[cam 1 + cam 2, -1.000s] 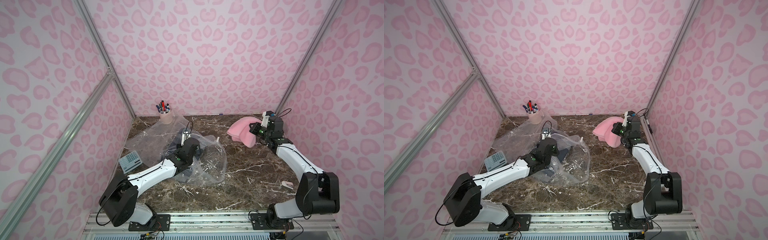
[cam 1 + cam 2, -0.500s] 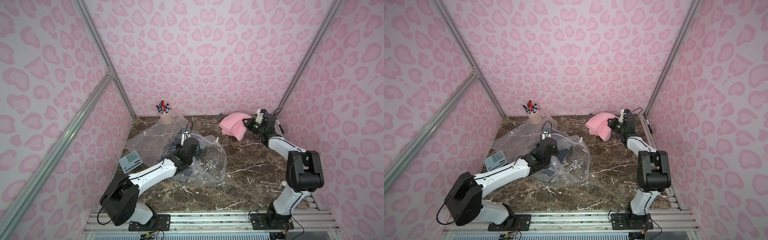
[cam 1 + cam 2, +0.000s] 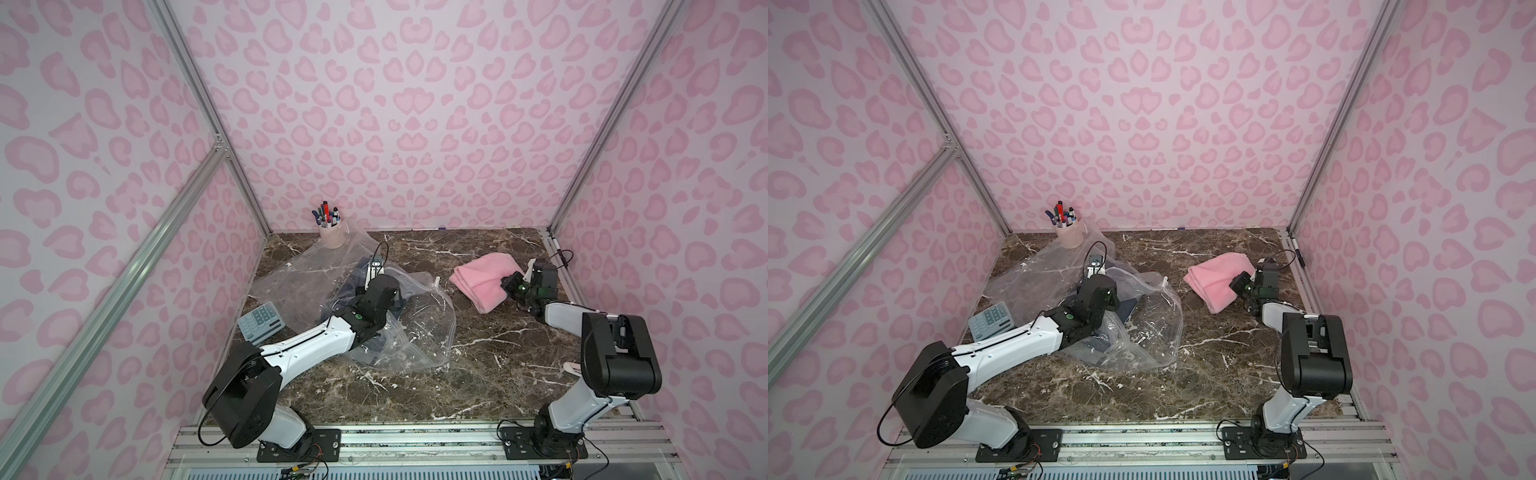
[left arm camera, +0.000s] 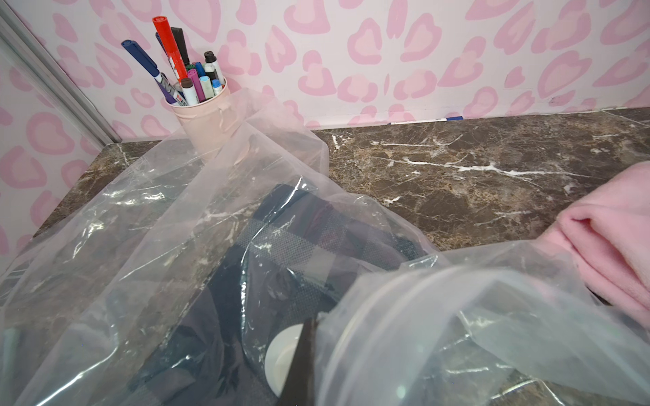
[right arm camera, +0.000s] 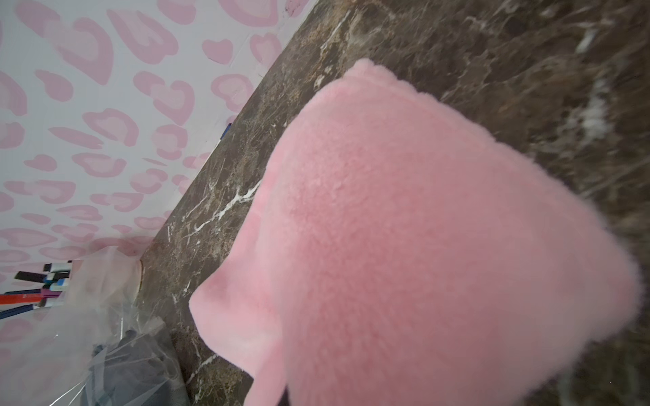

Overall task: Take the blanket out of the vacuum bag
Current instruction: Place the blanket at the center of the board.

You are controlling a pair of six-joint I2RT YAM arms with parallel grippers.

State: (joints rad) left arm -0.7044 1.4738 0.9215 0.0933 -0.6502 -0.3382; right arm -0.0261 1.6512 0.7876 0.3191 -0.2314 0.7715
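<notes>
The blanket is pink, soft and fluffy. It is folded into a thick, rounded bundle. It is out of the bag and sits on the brown marble tabletop, near the back on the right side. The right gripper is closed on one end of it.

The vacuum bag is big, clear and crinkly. It lies crumpled in the middle left of the tabletop, well apart from the blanket. A dark checked cloth is inside it, and a round white valve disc shows on it. The left gripper is closed tight on a fold of the shiny plastic.

A round cup of pens stands at the back, touching the bag. A flat calculator lies beside the bag.
</notes>
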